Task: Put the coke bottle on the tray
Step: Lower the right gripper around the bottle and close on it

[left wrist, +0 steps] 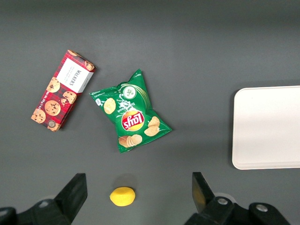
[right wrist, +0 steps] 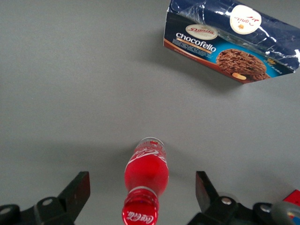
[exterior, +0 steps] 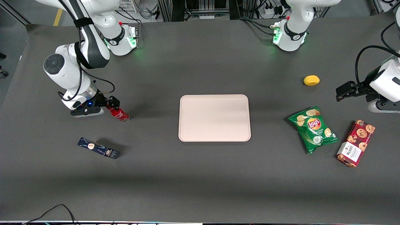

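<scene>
Both pincer fingers spread wide, high above coke bottle, untouched

Robotics lab bench, not a home or a shop. Two white Franka arms are bolted by their bases to a table under a dark grey mat, status lights glowing green. Cable bundles, power strips and rack frames line the table's edge farthest from the front camera. Packaged snacks and a pink tray lie spaced out like test props.
</scene>
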